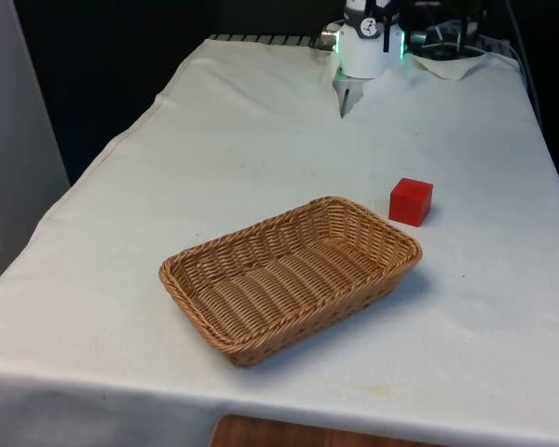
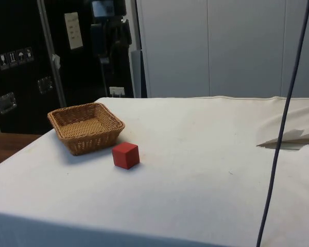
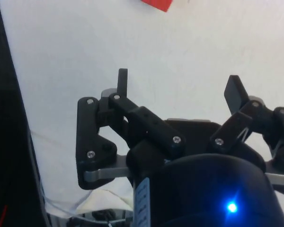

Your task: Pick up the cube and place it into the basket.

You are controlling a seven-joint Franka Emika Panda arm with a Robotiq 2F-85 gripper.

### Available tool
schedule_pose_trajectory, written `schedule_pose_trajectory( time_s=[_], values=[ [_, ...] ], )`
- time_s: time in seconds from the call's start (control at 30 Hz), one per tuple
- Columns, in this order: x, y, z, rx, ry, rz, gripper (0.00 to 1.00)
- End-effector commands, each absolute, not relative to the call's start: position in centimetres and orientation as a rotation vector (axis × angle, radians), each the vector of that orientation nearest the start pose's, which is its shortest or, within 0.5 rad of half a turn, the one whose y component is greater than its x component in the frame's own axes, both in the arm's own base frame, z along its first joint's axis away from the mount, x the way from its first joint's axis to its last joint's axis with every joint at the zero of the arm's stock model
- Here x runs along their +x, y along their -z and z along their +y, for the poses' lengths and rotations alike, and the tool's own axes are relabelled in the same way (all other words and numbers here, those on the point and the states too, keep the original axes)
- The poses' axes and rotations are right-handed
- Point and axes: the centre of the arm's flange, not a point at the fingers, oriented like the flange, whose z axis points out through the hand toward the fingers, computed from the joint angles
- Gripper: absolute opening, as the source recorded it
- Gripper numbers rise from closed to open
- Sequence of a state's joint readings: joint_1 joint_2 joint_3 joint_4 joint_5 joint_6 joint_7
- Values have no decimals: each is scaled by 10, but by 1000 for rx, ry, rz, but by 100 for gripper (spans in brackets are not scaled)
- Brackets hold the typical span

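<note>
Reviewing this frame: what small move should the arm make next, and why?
Probably carry the gripper over the red cube. Its fingers are open with nothing between them, and the cube rests on the white cloth beside the empty wicker basket.

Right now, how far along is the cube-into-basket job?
Nothing looks done yet. The red cube sits on the cloth beside the wicker basket, which is empty. The gripper is open over bare cloth, holding nothing. Reaching, grasping, carrying and placing are all left.

Bare white cloth surrounds the red cube from twelve through six o'clock. The wicker basket crowds its eight o'clock side, near but apart.
</note>
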State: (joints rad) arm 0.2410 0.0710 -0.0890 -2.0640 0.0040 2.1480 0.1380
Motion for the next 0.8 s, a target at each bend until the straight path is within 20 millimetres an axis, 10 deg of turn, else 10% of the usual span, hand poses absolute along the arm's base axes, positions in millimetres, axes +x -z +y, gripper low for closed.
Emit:
schedule_pose_trajectory(
  time_s=[0.0, 0.77],
  values=[
    [556, -396, 91, -3150, 39, -10, 100],
    [559, -331, 111, -3151, 44, 119, 100]
  ],
)
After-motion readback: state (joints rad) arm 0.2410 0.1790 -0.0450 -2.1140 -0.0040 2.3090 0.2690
